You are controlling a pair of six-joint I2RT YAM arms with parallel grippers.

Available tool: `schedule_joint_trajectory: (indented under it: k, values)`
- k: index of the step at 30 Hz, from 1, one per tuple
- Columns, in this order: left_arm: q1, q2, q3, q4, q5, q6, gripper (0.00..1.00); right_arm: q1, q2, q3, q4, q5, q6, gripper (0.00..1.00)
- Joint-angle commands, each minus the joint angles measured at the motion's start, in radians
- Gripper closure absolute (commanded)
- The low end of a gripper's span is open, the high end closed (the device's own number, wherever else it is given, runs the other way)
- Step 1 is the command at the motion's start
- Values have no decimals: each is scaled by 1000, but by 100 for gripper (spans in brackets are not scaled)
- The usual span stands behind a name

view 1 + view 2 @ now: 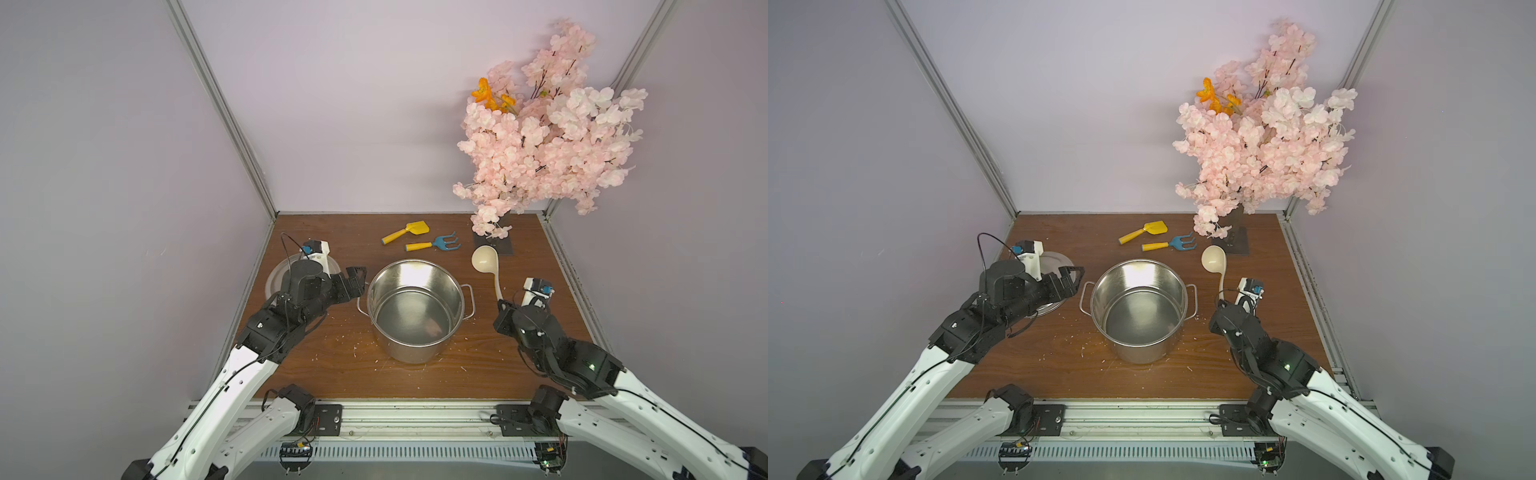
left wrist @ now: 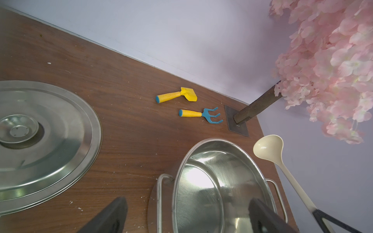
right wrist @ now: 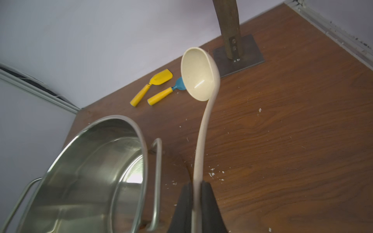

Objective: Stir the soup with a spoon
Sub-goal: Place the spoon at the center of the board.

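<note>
The spoon (image 3: 202, 131) is held near the end of its handle by the right gripper (image 3: 196, 185), whose jaws are closed tightly on it. Its long axis runs from the gripper toward the back wall, with the round bowl at the far end and its hollow turned up. It appears to be raised clear of the table.

The pot (image 1: 409, 353) stands at the middle of the table, just to the left of the spoon, and the spoon's handle lies roughly alongside the pot's right side. No soup can be made out inside, only shiny metal. A swing of the bowl to the left and a downward tip are judged to be needed. The pot's rim and its right handle would have to be cleared.

The left gripper (image 1: 353, 284) is seen wide open and empty, beside the pot's left handle and above the lid (image 2: 60, 153), which lies flat on the table. Near the back wall a yellow shovel (image 1: 405, 232) and a blue rake (image 1: 434, 244) lie well apart from the pot. The blossom tree (image 1: 548, 124) stands behind the spoon's bowl, out of the likely path.
</note>
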Motion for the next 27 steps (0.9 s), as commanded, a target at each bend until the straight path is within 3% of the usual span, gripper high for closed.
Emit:
schedule_joint_trajectory:
  k: [1,6,10,15,20,27]
  values:
    - [-7,-21,-34,0,-41,21,4,-136,26,-61,160,-234,-122,100]
    - [-6,-66,-96,8,-95,40,4,-290,50,-194,307,-436,-169,100]
    - [-5,-113,-154,27,-135,49,4,-336,-2,-321,356,-519,-124,100]
    - [-5,-180,-233,57,-183,41,4,-350,-90,-469,367,-558,-60,95]
    - [-5,-236,-310,87,-232,32,4,-358,-111,-521,366,-564,-49,89]
    - [-5,-286,-373,114,-289,35,4,-359,-54,-525,397,-551,-55,70]
